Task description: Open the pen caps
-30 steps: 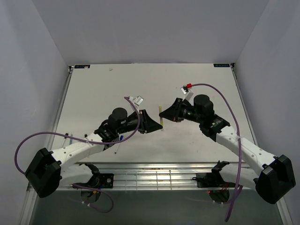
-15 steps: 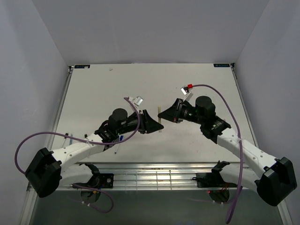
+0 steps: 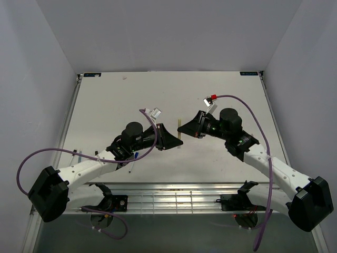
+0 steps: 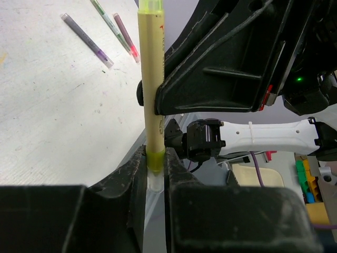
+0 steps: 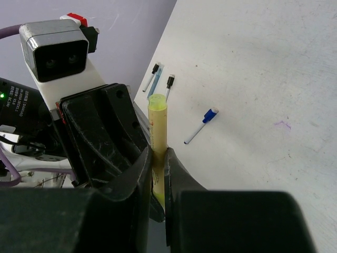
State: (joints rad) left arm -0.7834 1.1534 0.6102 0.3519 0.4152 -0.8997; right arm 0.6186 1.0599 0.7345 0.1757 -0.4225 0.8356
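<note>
A yellow pen [image 3: 180, 133] is held off the table between both grippers. My left gripper [image 3: 178, 142] is shut on its lower end; in the left wrist view [image 4: 155, 158] the jaws pinch a lime band and a clear cap tip of the pen [image 4: 150, 79]. My right gripper [image 3: 180, 127] is shut on the barrel of the same pen [image 5: 157, 121]; in the right wrist view [image 5: 158, 155] its jaws press both sides. The right fingers [image 4: 210, 79] cross the pen in the left wrist view.
A white pen with a blue cap [image 5: 201, 125] lies on the table, with two dark-capped pens [image 5: 169, 84] further off near the table edge. Purple [image 4: 87, 39], green [image 4: 108, 18] and pink [image 4: 126, 37] pens lie together on the table.
My right gripper has shifted slightly left with the yellow pen. It stays shut on it, and my left gripper has just closed on it too.
</note>
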